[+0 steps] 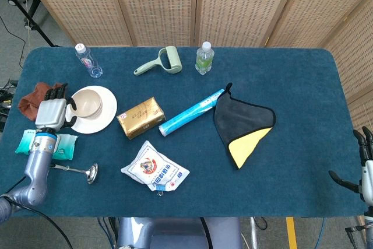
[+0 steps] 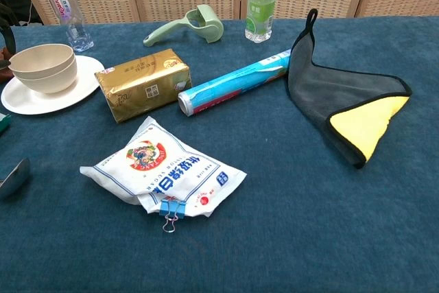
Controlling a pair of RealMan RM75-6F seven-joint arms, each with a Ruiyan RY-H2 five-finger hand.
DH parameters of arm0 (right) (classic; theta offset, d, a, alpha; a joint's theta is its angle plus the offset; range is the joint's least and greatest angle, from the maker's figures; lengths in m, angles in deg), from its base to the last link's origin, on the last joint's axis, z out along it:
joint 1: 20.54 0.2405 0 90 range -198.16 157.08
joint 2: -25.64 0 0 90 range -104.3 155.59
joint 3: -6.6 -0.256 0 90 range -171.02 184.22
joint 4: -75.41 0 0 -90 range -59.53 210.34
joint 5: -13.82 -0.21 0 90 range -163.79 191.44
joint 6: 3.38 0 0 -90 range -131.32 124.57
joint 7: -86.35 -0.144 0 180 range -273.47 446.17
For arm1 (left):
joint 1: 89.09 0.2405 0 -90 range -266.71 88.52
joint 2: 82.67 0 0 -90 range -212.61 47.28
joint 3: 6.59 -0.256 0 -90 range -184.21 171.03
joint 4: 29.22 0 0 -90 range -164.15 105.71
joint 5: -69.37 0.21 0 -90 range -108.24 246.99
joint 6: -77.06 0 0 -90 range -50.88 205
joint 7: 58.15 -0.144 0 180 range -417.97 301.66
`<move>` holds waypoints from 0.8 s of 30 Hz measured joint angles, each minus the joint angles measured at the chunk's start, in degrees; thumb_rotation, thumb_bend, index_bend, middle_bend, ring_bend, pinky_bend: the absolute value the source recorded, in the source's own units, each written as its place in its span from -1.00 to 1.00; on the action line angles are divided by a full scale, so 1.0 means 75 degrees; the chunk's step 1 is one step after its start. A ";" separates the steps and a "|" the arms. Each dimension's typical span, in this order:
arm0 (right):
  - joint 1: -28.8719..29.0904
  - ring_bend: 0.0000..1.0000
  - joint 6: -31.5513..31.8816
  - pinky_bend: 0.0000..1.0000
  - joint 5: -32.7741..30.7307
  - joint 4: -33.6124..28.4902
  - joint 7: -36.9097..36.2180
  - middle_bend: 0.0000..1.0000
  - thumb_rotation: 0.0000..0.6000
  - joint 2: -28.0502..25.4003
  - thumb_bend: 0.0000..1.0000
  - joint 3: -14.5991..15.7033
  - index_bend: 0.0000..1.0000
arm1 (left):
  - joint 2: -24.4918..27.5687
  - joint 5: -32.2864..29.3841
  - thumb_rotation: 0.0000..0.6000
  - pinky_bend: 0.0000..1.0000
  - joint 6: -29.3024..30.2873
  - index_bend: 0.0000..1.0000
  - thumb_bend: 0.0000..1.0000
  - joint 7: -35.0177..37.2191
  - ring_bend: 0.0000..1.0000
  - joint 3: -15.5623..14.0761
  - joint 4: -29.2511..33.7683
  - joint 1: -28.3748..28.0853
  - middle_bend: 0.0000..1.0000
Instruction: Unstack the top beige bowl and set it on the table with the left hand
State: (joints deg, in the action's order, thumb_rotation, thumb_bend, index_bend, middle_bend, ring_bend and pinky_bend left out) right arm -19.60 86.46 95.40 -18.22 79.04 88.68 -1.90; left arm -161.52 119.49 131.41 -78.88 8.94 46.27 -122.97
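Two stacked beige bowls (image 1: 87,102) (image 2: 44,66) sit on a white plate (image 1: 104,121) (image 2: 41,99) at the table's left side. My left hand (image 1: 52,111) hovers just left of the plate, fingers spread and empty, its fingertips level with the bowls' left rim. In the chest view only a dark sliver of that hand (image 2: 5,27) shows at the left edge. My right hand (image 1: 365,167) hangs off the table's right front corner, fingers apart, holding nothing.
A brown cloth (image 1: 30,100), wet-wipes pack (image 1: 65,146) and ladle (image 1: 81,171) lie around the left arm. A gold box (image 1: 140,118), sugar bag (image 1: 154,169), blue roll (image 1: 191,112), grey-yellow cloth (image 1: 243,125), two bottles (image 1: 88,60) (image 1: 204,57) and a green roller (image 1: 160,62) lie elsewhere.
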 measured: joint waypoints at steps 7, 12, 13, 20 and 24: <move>0.0005 -1.00 -0.0013 -1.00 0.0018 -0.0010 -0.0008 -1.00 1.00 0.0006 -1.00 0.0011 -1.00 | -0.0256 -0.0109 1.00 -1.00 -0.0236 0.04 -0.31 0.0007 -1.00 -0.0096 -0.0467 -0.0206 -1.00; 0.0010 -1.00 -0.0054 -1.00 -0.0045 0.0006 -0.0043 -1.00 1.00 -0.0004 -1.00 -0.0012 -1.00 | -0.0458 -0.0143 1.00 -1.00 -0.0341 0.04 -0.30 0.0053 -1.00 -0.0197 -0.0781 -0.0276 -1.00; 0.0013 -1.00 -0.0060 -1.00 -0.0050 0.0008 -0.0045 -1.00 1.00 0.0000 -1.00 -0.0014 -1.00 | -0.0492 -0.0152 1.00 -1.00 -0.0357 0.04 -0.30 0.0075 -1.00 -0.0210 -0.0833 -0.0285 -1.00; 0.0015 -1.00 -0.0070 -1.00 -0.0060 0.0019 -0.0056 -1.00 1.00 0.0007 -1.00 -0.0019 -1.00 | -0.0637 -0.0182 1.00 -1.00 -0.0460 0.04 -0.29 0.0201 -1.00 -0.0245 -0.1097 -0.0338 -1.00; 0.0026 -1.00 -0.0104 -1.00 -0.0078 0.0028 -0.0087 -1.00 1.00 0.0009 -1.00 -0.0023 -1.00 | -0.0754 -0.0257 1.00 -1.00 -0.0575 0.12 -0.26 0.0241 -1.00 -0.0248 -0.1247 -0.0390 -1.00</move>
State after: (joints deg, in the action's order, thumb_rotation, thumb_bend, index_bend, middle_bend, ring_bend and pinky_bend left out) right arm -19.41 85.68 94.81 -18.01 78.38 88.74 -2.07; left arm -167.17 117.57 127.09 -77.07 7.08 36.92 -125.89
